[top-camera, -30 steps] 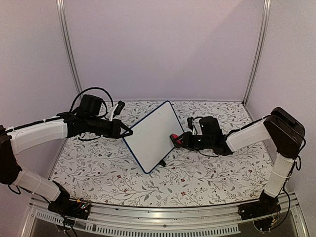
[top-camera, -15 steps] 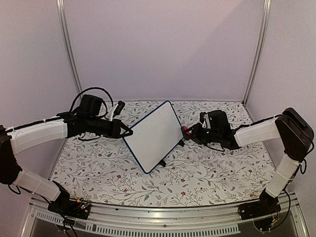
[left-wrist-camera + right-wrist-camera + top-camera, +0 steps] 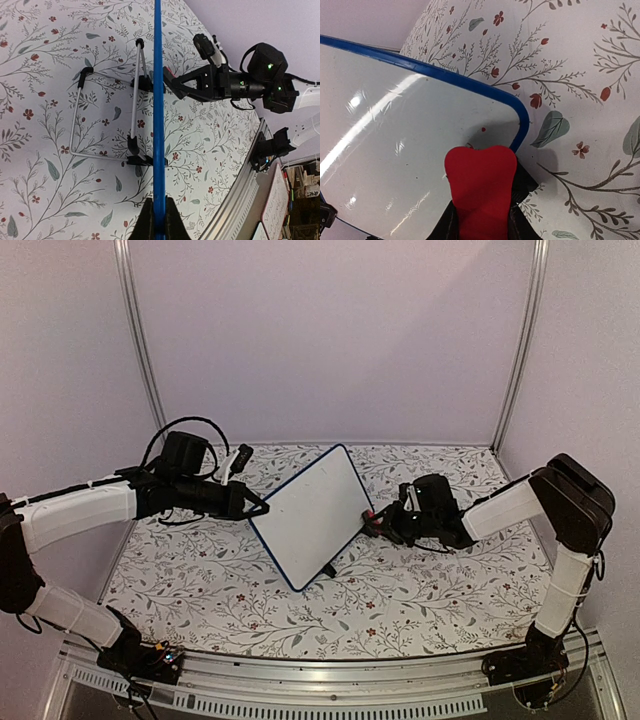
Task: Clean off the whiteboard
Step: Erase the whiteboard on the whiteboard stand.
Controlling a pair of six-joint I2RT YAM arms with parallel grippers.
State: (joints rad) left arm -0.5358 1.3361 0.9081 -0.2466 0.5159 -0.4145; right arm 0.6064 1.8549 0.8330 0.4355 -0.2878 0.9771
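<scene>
Right wrist view puts the right hand [image 3: 481, 222] closed on a red eraser [image 3: 480, 182]. The block's rounded front end lies over the whiteboard [image 3: 395, 150], just inside its rounded corner and blue rim. A tiny red speck [image 3: 483, 129] sits on the white just ahead of the block, and the rest of the glossy face shows only glare. In the left wrist view the left hand [image 3: 159, 217] is pinched shut on the thin blue rim, seen edge-on. Beyond it two black clips [image 3: 134, 160] on that rim carry a bent wire stand [image 3: 75, 125] spread over the cloth. From above, the board stands tilted near the middle of the table [image 3: 420, 590], turned like a diamond. The left hand holds its left corner, and the right hand with the eraser is at its right edge. Bare flowered cloth lies open on the near side and to the right of the board, with a narrower strip behind it. Pale lilac walls [image 3: 330, 340] close in the far side and both flanks, with metal posts [image 3: 140, 350] in the far corners and a metal rail [image 3: 320, 680] along the near edge.
</scene>
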